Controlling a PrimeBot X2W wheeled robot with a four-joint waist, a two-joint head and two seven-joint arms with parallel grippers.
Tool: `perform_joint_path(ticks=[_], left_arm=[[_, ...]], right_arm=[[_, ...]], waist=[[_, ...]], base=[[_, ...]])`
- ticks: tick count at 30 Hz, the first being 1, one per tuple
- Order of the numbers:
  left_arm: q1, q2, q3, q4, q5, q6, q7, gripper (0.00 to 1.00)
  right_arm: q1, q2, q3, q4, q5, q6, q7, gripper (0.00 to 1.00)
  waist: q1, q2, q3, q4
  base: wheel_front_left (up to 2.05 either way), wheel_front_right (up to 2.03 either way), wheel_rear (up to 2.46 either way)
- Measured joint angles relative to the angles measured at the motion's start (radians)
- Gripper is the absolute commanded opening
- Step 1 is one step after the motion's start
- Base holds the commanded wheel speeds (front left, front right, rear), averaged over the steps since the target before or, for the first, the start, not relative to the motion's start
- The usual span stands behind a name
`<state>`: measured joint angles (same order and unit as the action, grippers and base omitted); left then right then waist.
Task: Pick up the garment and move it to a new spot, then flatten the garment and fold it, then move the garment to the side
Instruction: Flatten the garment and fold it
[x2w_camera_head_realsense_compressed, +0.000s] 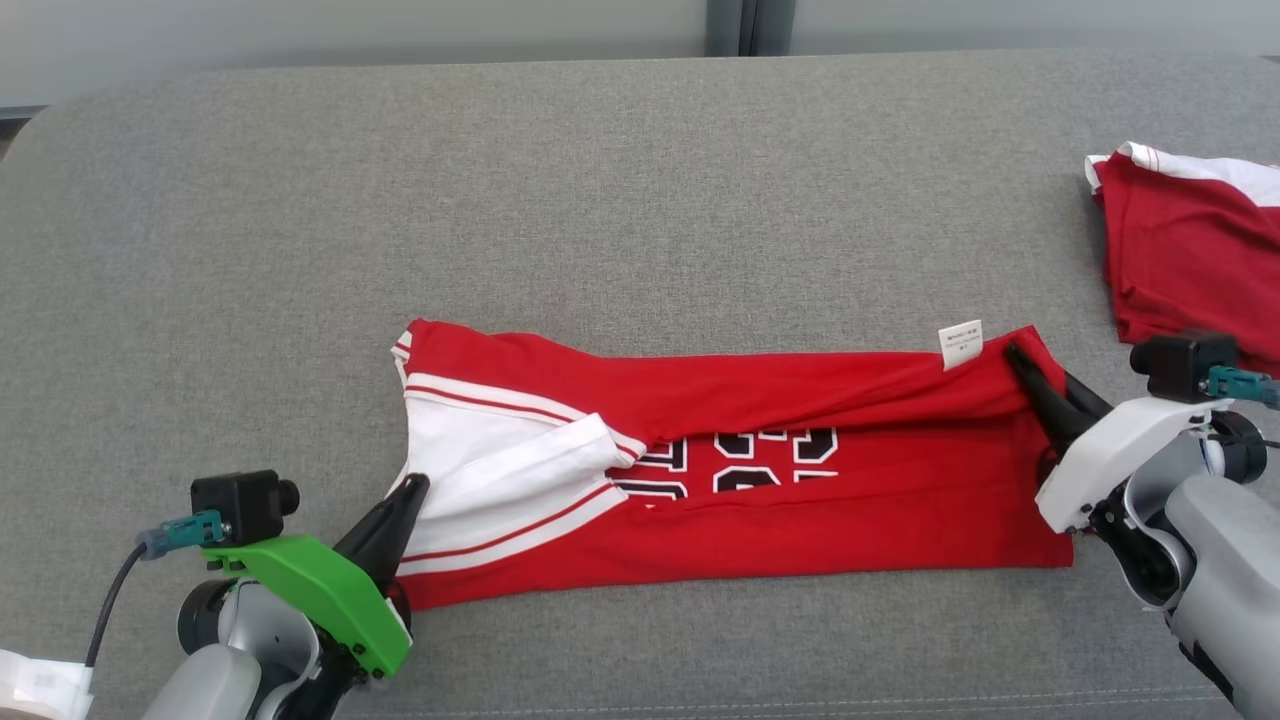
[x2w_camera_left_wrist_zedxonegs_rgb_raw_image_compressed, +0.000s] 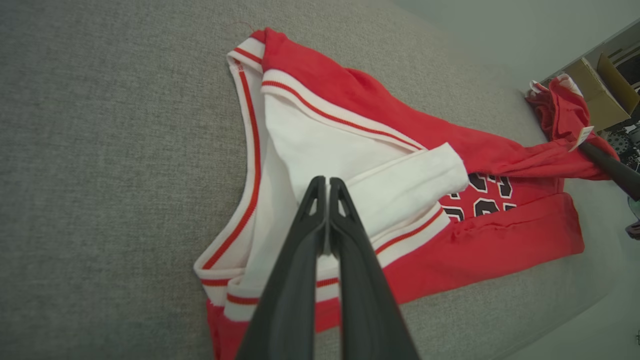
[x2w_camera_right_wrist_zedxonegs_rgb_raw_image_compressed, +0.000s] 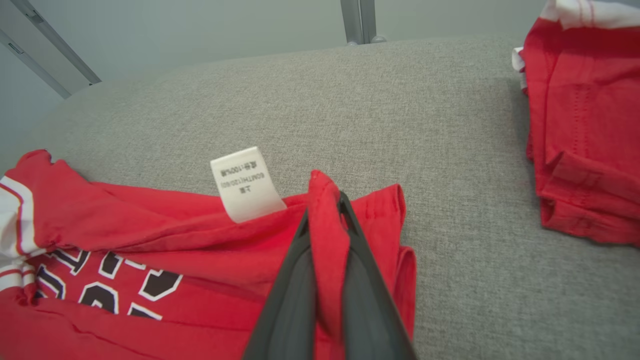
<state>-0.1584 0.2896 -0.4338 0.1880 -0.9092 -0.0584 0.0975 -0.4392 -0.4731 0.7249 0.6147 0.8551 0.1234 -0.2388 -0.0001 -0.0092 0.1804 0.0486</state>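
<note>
- Closest to my lens, right gripper is clamped shut on a raised pinch of red hem at the garment's right end, just beside the label
- Garment lies mid-cushion as a long band, doubled lengthwise, its long axis running left to right between my two arms, white-trimmed end to my left
- Left gripper sits at that left end, fingers pressed together with tips over the white cloth; I see a thin pinch of it caught between them
- I judge the next fold goes end over end, so the held right end would have to travel leftward along that axis, and my right arm is the one placed for it
- Grey cushion carries it all; a folded shirt lies well apart at the far right
</note>
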Motion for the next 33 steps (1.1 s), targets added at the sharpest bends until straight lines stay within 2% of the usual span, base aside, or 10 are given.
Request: perform_joint_path(ticks=[8, 9, 10, 11, 12, 14, 15, 16, 18, 33], left_arm=[[0.025, 0.016, -0.007, -0.021, 0.007, 0.025, 0.016, 0.0], [0.026, 0.016, -0.008, -0.027, 0.007, 0.027, 0.017, 0.0], [0.026, 0.016, -0.009, -0.033, 0.007, 0.029, 0.022, 0.0], [0.027, 0.016, -0.01, -0.037, 0.007, 0.032, 0.025, 0.0], [0.029, 0.016, -0.012, -0.04, 0.007, 0.032, 0.025, 0.0], [0.037, 0.016, -0.014, -0.044, 0.007, 0.034, 0.028, 0.0], [0.041, 0.016, -0.016, -0.045, 0.007, 0.039, 0.034, 0.27], [0.044, 0.016, -0.016, -0.049, 0.007, 0.042, 0.035, 0.76], [0.048, 0.016, -0.016, -0.06, 0.006, 0.044, 0.035, 1.0], [0.057, 0.046, 0.009, -0.158, 0.059, 0.078, 0.002, 1.0]], right_arm=[[0.019, 0.003, 0.036, 0.003, 0.002, 0.0, 0.0, 0.05], [0.019, 0.003, 0.036, 0.005, 0.003, 0.0, 0.0, 0.2], [0.019, 0.003, 0.037, 0.007, 0.005, 0.0, 0.0, 0.44], [0.019, 0.003, 0.037, 0.012, 0.007, 0.0, 0.0, 0.87], [0.019, 0.003, 0.037, 0.017, 0.007, 0.0, 0.0, 1.0], [0.019, 0.002, 0.038, 0.03, 0.008, 0.0, 0.0, 1.0], [0.019, 0.002, 0.039, 0.035, 0.009, 0.0, 0.0, 1.0], [0.019, 0.002, 0.039, 0.038, 0.009, 0.0, 0.0, 1.0], [0.019, 0.001, 0.039, 0.039, 0.012, 0.0, 0.0, 1.0], [0.019, 0.003, -0.009, 0.045, 0.074, 0.0, -0.007, 1.0]], waist=[[0.0, 0.0, 0.0, -0.003], [0.0, 0.0, 0.0, -0.004], [0.0, 0.0, 0.0, -0.004], [0.0, 0.0, 0.0, -0.005], [0.0, 0.0, 0.0, -0.005], [0.0, 0.0, -0.001, -0.006], [0.0, 0.0, -0.001, -0.006], [0.0, 0.0, -0.001, -0.006], [0.0, 0.0, -0.002, -0.006], [0.0, 0.0, -0.012, -0.013]], base=[[0.0, 0.0, 0.0], [0.0, 0.0, 0.0], [0.0, 0.0, 0.0], [0.0, 0.0, 0.0], [0.0, 0.0, 0.0], [0.0, 0.0, 0.0], [0.0, 0.0, 0.0], [0.0, 0.0, 0.0], [0.0, 0.0, 0.0], [0.0, 0.0, 0.0]])
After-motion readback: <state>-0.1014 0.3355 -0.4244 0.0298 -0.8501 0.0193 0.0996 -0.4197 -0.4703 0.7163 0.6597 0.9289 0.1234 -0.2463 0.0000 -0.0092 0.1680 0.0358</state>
